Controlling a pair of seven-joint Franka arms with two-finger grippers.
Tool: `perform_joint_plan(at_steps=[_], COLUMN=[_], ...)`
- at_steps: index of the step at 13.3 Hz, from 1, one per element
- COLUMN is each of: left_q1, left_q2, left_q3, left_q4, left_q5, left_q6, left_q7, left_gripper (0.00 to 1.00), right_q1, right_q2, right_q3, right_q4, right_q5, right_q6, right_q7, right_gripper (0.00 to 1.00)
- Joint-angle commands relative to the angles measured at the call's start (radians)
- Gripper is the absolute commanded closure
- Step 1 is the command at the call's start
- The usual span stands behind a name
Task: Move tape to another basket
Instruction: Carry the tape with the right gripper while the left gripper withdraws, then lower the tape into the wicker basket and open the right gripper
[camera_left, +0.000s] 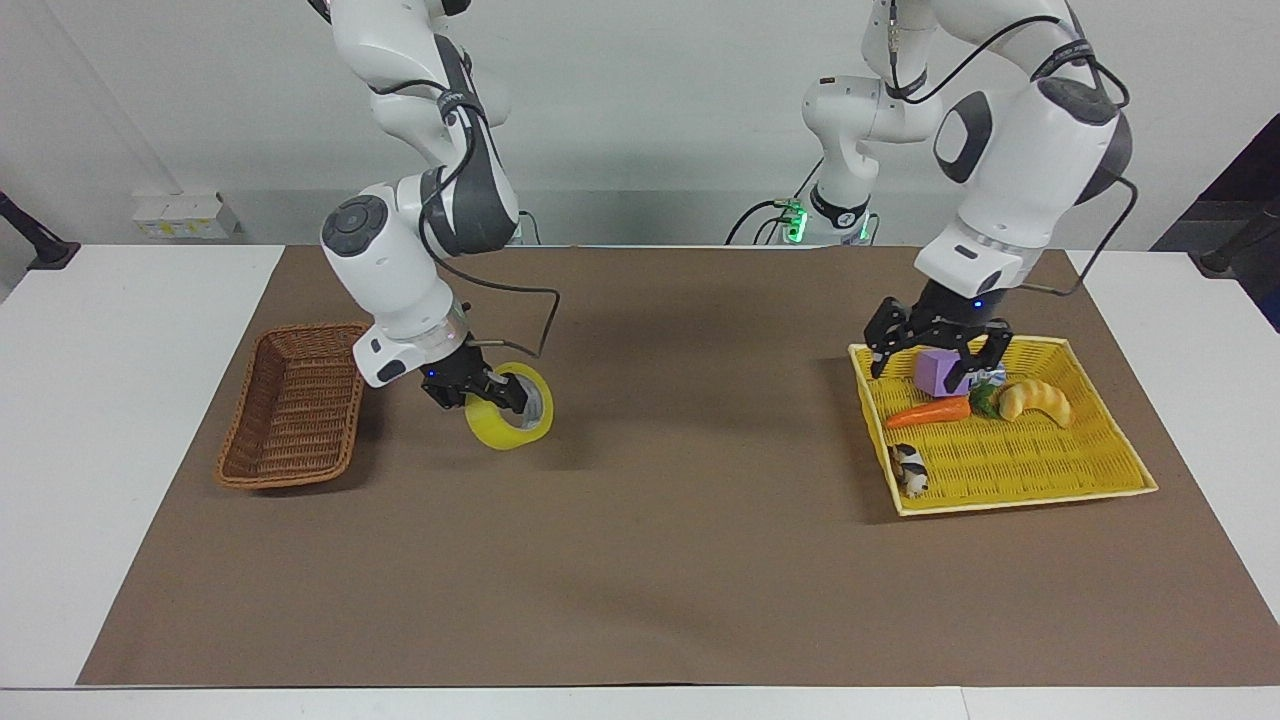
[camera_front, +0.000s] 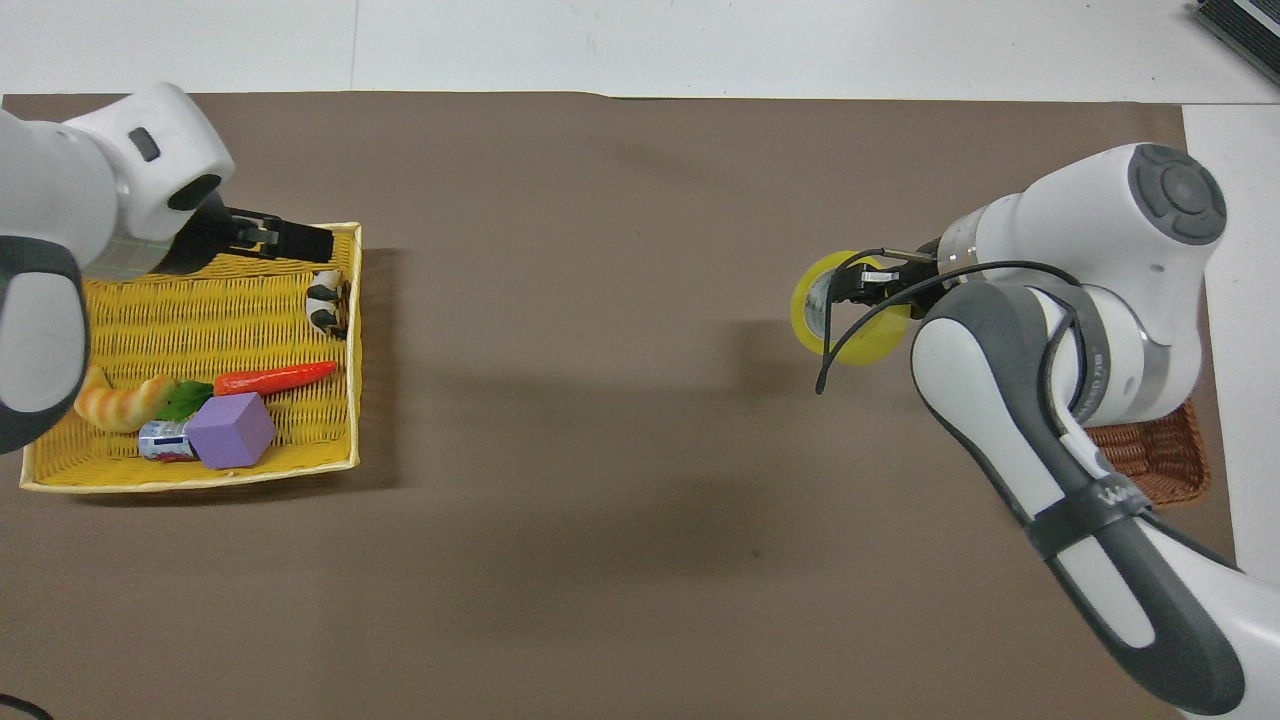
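Note:
The tape (camera_left: 508, 424), a yellow roll with a pale core, hangs in my right gripper (camera_left: 482, 392), which is shut on its rim. It is held above the brown mat, beside the brown wicker basket (camera_left: 297, 405), toward the table's middle. In the overhead view the tape (camera_front: 806, 318) shows at the right gripper (camera_front: 862, 290), and the right arm covers most of the brown basket (camera_front: 1150, 462). My left gripper (camera_left: 938, 357) is open and empty over the yellow basket (camera_left: 1020, 500), toward the side with the black-and-white toy. It also shows in the overhead view (camera_front: 290, 238).
The yellow basket (camera_front: 190, 482) holds a purple cube (camera_front: 232, 430), a carrot (camera_front: 275, 378), a croissant toy (camera_front: 120, 405), a small can (camera_front: 160, 440) and a black-and-white toy (camera_front: 325, 305). The brown mat (camera_left: 680, 540) covers the table's middle.

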Motion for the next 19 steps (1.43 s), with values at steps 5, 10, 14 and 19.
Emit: perform_joint_plan(at_steps=[5, 10, 14, 19], left_q1=[0.064, 0.094, 0.100, 0.100], left_q2=[-0.003, -0.052, -0.065, -0.065], left_q3=[-0.001, -0.001, 0.000, 0.000], left_q4=[0.221, 0.201, 0.190, 0.187], left_q5=[0.080, 0.080, 0.081, 0.080], left_q6=[-0.336, -0.386, -0.443, -0.420], left_q7=[0.077, 0.078, 0.078, 0.075], left_gripper=[0.00, 0.00, 0.00, 0.00], right_q1=[-0.081, -0.162, -0.316, -0.416], right_q2=[-0.072, -0.099, -0.155, -0.158], right_q3=[0.009, 0.004, 0.004, 0.004], right_q4=[0.089, 0.055, -0.060, -0.187], right_q5=[-0.107, -0.205, -0.219, -0.299], right_q6=[-0.244, -0.275, -0.214, -0.097], right_q7=[-0.030, -0.029, -0.269, -0.300], right_gripper=[1.00, 1.00, 1.00, 1.00])
